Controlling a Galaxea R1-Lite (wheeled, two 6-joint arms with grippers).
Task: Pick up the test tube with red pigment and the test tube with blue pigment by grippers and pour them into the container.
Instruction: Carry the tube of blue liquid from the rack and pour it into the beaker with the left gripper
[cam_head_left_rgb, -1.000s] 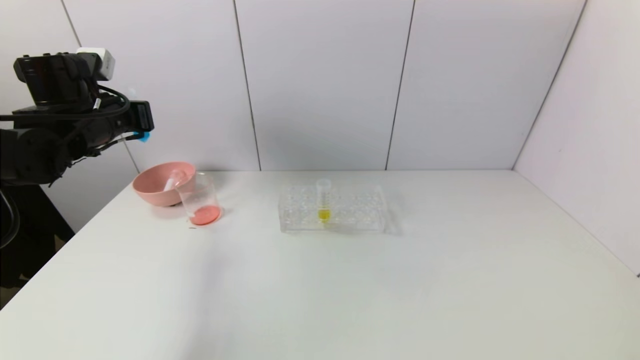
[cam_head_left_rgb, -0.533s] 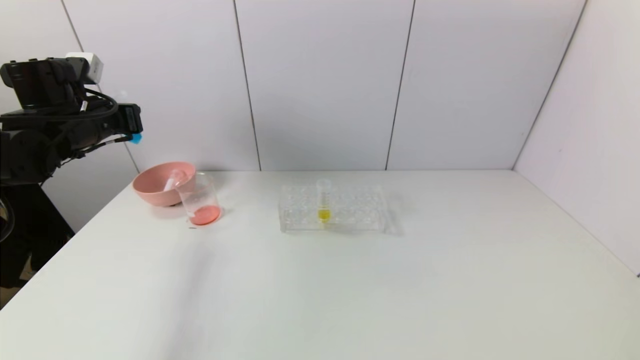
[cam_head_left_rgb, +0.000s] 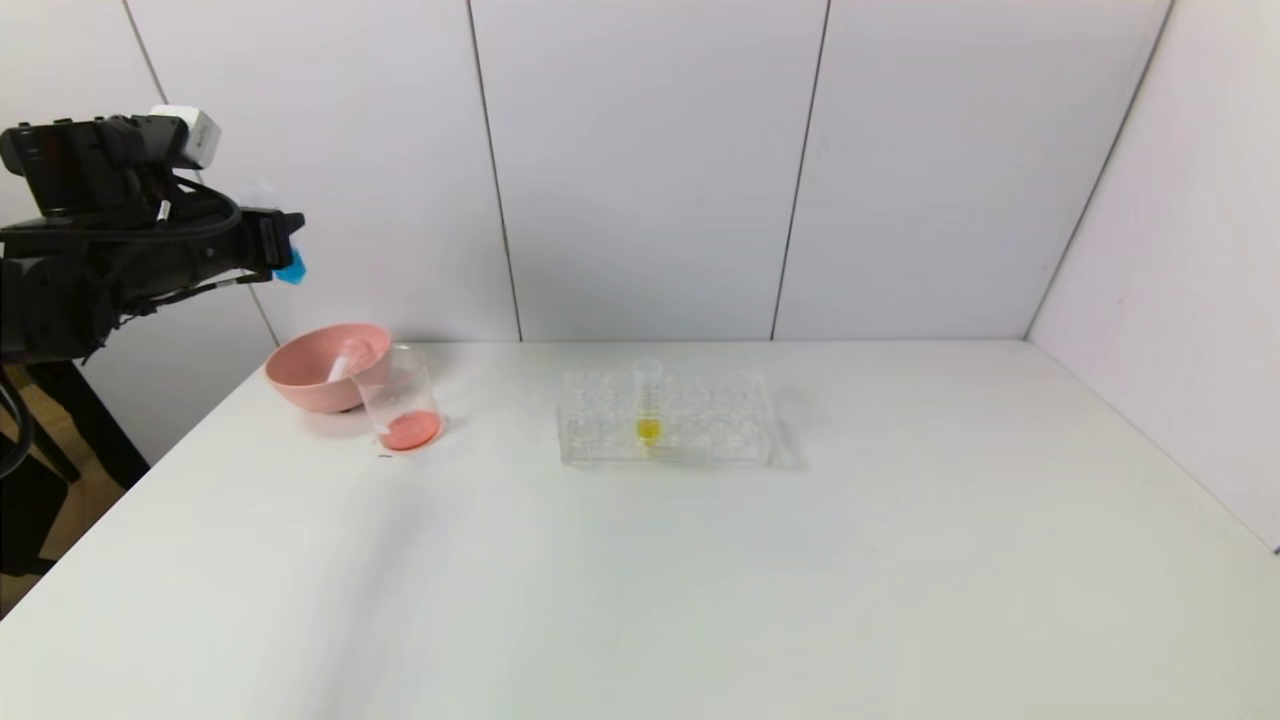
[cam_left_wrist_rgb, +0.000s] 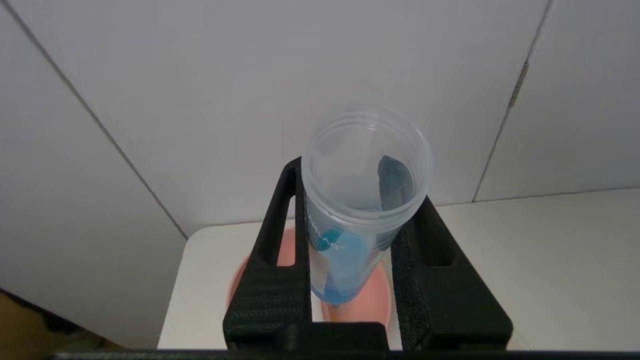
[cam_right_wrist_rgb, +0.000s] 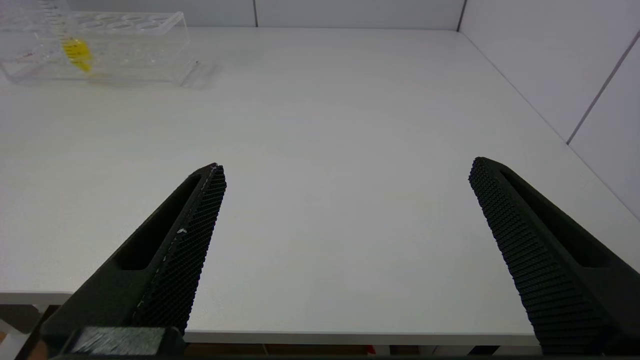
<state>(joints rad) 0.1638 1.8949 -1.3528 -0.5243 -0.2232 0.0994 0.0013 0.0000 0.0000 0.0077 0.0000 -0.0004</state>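
The left gripper (cam_left_wrist_rgb: 350, 240), high beyond the tabletop's (cam_head_left_rgb: 640, 580) left edge above the pink bowl (cam_head_left_rgb: 322, 368), pinches the test tube with blue pigment (cam_left_wrist_rgb: 352, 235); its printing is unreadable. The container (cam_head_left_rgb: 400, 400) holds red liquid beside the bowl. The right gripper's (cam_right_wrist_rgb: 345, 172) jaws are spread over bare tabletop near the front edge.

We see a matt white table (cam_head_left_rgb: 700, 580), smooth and even. The beaker (cam_head_left_rgb: 400, 398) and the tube rack (cam_head_left_rgb: 665, 415) look like clear, glossy glass or plastic (we cannot tell which). The pink bowl (cam_head_left_rgb: 318, 368) seems smooth plastic. The right gripper (cam_right_wrist_rgb: 345, 170) has black fingers (cam_right_wrist_rgb: 200, 210) with a rough, ribbed texture.
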